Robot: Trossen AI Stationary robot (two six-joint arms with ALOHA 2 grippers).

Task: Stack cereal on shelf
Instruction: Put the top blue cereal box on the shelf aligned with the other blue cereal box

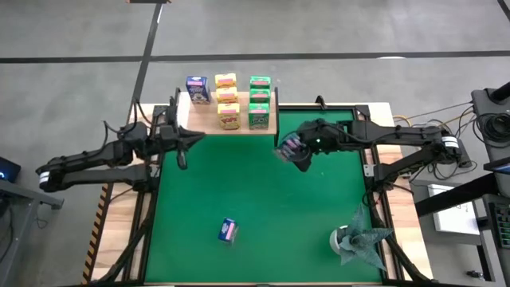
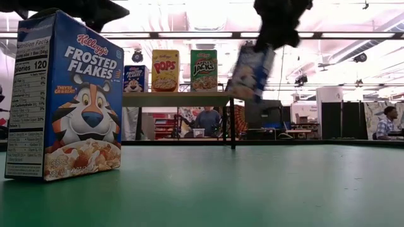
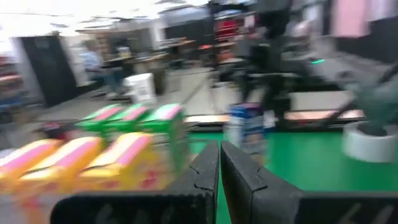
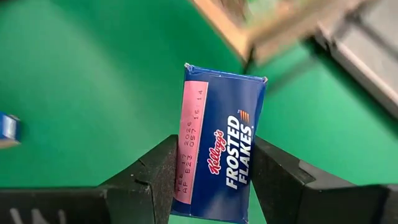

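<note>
The wooden shelf point(image 1: 227, 121) stands at the mat's far edge and carries one blue box point(image 1: 198, 89), three yellow boxes point(image 1: 227, 100) and three green boxes point(image 1: 259, 100). My right gripper point(image 1: 293, 151) is just right of the shelf's near right corner, shut on a blue cereal box point(image 4: 217, 162), which also shows in the low view point(image 2: 252, 70). Another blue box point(image 1: 228, 230) stands on its base on the mat near the front edge, and it fills the left of the low view point(image 2: 63, 94). My left gripper point(image 1: 182, 150) is shut and empty by the shelf's left end. My right gripper pinches the blue box between its two fingers, on the two opposite faces either side of the narrow panel printed Frosted Flakes point(image 4: 186, 186). The fingers come from above. The box is lifted clear of the mat and hangs tilted below the fingers point(image 2: 252, 70).
A grey-green plant in a white pot point(image 1: 355, 239) stands at the mat's near right corner. The green mat point(image 1: 263, 207) is open between the shelf and the standing blue box. The shelf's black posts point(image 2: 232, 123) reach down to the mat. People show in the room behind.
</note>
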